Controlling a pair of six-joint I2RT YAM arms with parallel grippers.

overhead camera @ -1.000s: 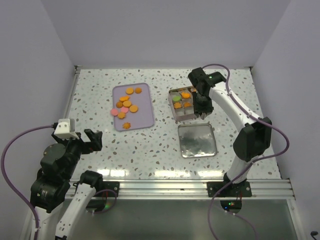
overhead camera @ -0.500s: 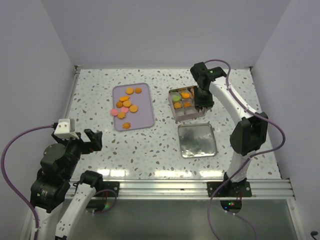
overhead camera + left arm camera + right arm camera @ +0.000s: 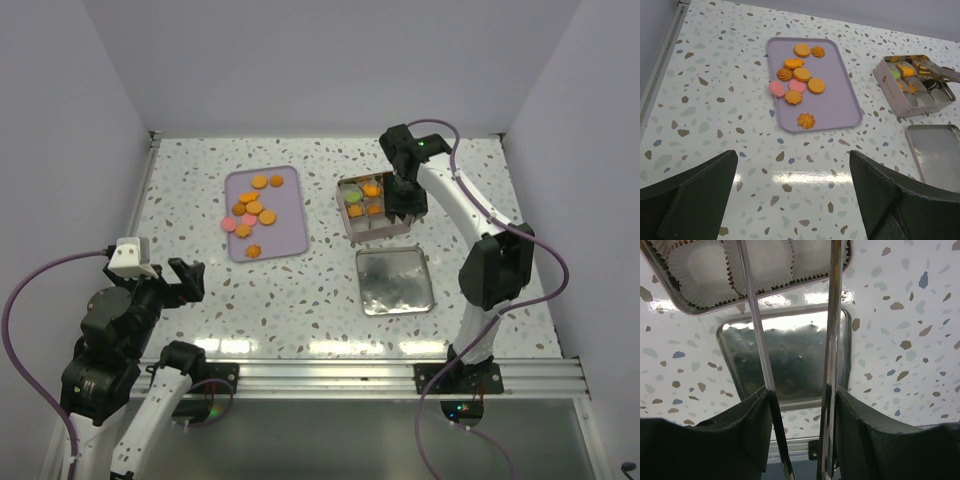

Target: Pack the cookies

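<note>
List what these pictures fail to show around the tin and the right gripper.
- Right wrist view: the tongs in the right gripper run off the top edge, so their tips and any cookie there are cut off.
- Top view: the right arm covers the right side of the tin.
- Left wrist view: the cookies in the tin are too small to count, and the lid is cut by the right edge.

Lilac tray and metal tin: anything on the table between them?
Nothing. Between the tray and the tin only bare speckled table shows, clearest in the top view; the left wrist view agrees.
</note>
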